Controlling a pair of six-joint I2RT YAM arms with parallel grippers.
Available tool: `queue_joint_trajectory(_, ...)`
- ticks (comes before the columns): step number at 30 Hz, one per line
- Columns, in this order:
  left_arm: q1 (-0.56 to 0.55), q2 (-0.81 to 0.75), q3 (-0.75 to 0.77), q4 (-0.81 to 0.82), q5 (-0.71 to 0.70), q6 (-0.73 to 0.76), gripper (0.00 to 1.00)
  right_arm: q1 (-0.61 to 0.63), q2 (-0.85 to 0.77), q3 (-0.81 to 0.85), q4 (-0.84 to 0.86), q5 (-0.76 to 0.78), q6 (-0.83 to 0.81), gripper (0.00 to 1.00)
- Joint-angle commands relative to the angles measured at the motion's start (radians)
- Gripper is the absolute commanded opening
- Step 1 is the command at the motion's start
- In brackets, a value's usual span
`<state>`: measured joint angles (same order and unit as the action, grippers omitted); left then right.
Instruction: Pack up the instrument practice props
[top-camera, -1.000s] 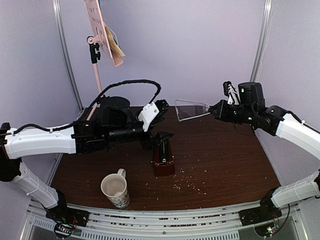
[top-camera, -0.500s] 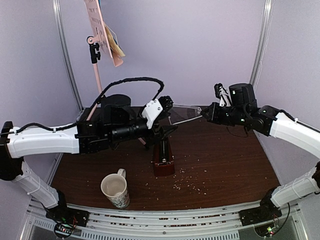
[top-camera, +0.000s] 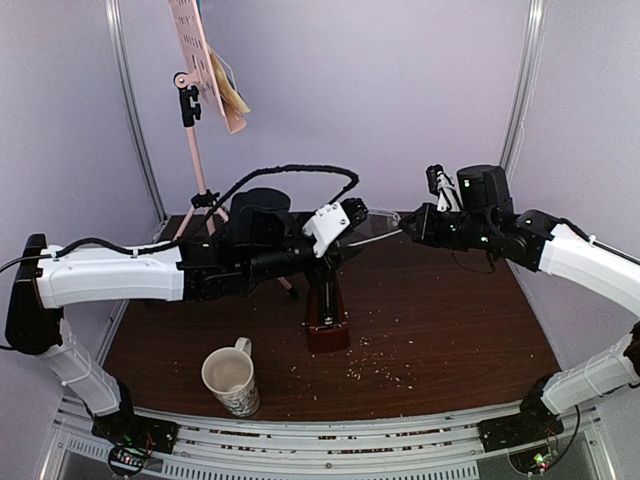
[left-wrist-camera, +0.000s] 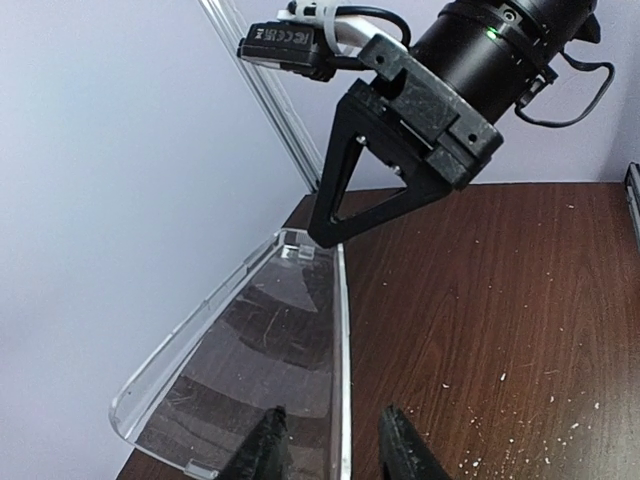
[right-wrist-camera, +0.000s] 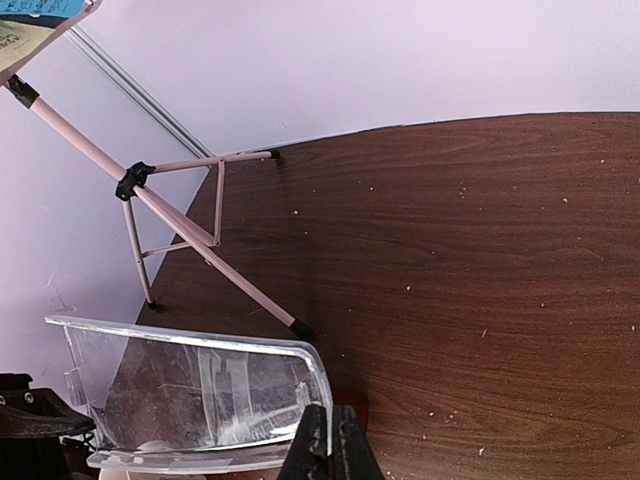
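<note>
Bench (top-camera: 450, 320) showing dark wood, pale crumbs lying toward near edge. Pink music stand (top-camera: 195, 150) standing at far left corner. Clear cover (left-wrist-camera: 260, 370) hanging in air over far-middle of bench, between both grippers. Right gripper (right-wrist-camera: 325, 440) pinching cover's narrow end, fingers pressed tight. Left gripper (left-wrist-camera: 335, 450) straddling cover's long edge near wide end, fingers spread, not clamping. Metronome (top-camera: 327, 325) standing uncovered at bench centre. Mug (top-camera: 232, 380) sitting by near edge, left of centre. Music sheets (top-camera: 232, 92) resting on stand's desk.

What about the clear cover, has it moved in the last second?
Yes. The clear cover, in the right hand, has shifted left toward the metronome.
</note>
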<state>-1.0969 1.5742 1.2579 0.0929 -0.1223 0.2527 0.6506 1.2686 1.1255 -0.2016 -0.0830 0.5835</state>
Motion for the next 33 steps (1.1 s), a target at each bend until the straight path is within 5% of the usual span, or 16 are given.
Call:
queue_joint_trajectory(1, -0.004, 0.01, 0.034, 0.011, -0.032, 0.028, 0.32, 0.007, -0.003, 0.028, 0.017, 0.006, 0.003, 0.0)
queue_joint_trajectory(19, -0.004, 0.019, 0.016, 0.002, -0.052, 0.04, 0.19, 0.007, 0.005, 0.031, 0.019, 0.003, 0.002, 0.0)
queue_joint_trajectory(33, -0.004, 0.029, 0.015, 0.0, -0.076, 0.048, 0.26, 0.007, 0.007, 0.033, 0.02, 0.001, 0.001, 0.0)
